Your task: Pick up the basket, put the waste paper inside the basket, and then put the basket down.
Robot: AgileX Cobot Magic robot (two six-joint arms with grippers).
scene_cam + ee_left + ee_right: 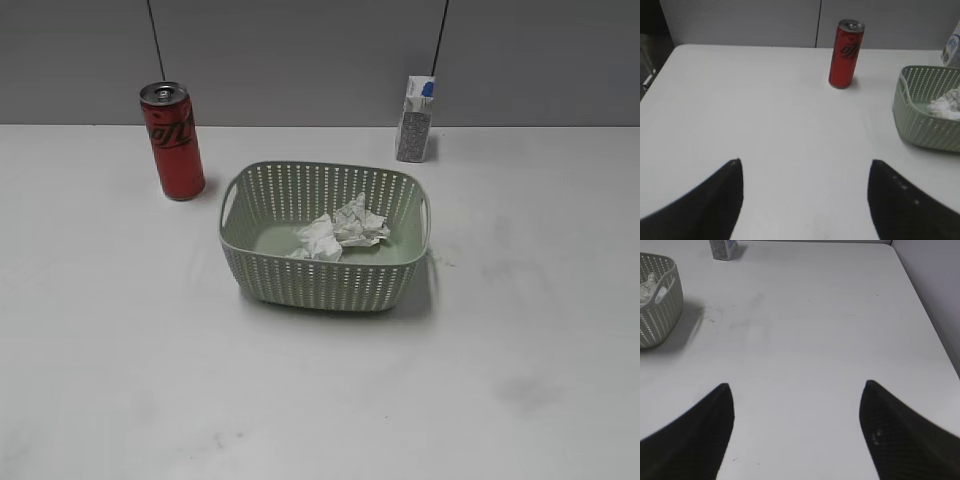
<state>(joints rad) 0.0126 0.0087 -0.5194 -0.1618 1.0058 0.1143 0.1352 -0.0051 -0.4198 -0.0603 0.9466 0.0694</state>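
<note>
The pale sage-green basket stands on the white table at the middle of the exterior view. Crumpled white waste paper lies inside it. The basket also shows at the right edge of the left wrist view with paper in it, and at the left edge of the right wrist view. My left gripper is open and empty over bare table, well left of the basket. My right gripper is open and empty over bare table, well right of it. Neither arm shows in the exterior view.
A red drinks can stands behind and left of the basket, also in the left wrist view. A small white-and-grey carton with a blue corner stands at the back right. A grey wall runs behind the table.
</note>
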